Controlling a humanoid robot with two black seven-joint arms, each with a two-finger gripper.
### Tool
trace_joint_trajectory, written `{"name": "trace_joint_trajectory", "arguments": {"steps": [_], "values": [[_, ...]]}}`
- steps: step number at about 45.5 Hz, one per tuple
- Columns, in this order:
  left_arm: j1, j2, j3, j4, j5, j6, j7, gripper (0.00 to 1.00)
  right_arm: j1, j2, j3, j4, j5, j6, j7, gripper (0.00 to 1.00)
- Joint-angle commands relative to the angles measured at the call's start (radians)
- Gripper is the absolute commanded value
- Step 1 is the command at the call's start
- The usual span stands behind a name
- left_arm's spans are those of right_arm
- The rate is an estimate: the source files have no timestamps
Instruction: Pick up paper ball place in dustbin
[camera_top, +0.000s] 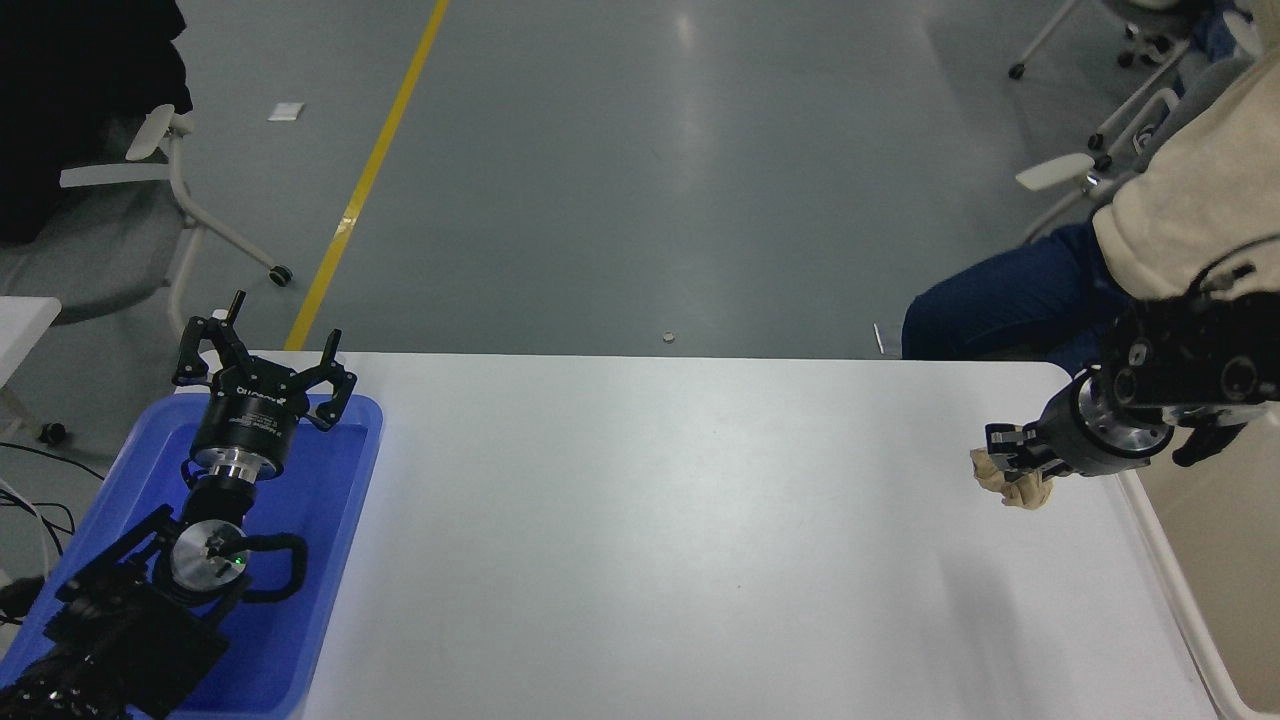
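Now the right gripper (1010, 452), angled leftward over the table, clamps the paper ball (1015, 484).

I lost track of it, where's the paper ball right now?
In the head view, the paper ball is at the table's right end, gripped by the right gripper, just left of the dustbin.
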Motion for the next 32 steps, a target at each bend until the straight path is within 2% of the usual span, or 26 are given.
{"name": "trace_joint_trajectory", "arguments": {"steps": [1, 6, 15, 32], "values": [[0.0, 0.0, 0.0, 0.0, -0.001, 0.002, 0.0, 1.0, 0.284, -0.056, -0.04, 0.102, -0.005, 0.258, 0.0, 0.0], [0.0, 0.0, 0.0, 0.0, 0.001, 0.002, 0.0, 1.0, 0.4, -0.08, -0.044, 0.107, -0.006, 0.337, 0.0, 0.0], [0.0, -0.001, 0.0, 0.0, -0.001, 0.003, 0.0, 1.0, 0.584, -0.117, -0.047, 0.153, -0.018, 0.337, -0.002, 0.0], [0.0, 0.0, 0.0, 0.0, -0.001, 0.002, 0.0, 1.0, 0.66, -0.117, -0.09, 0.185, -0.026, 0.337, -0.002, 0.0]]}}
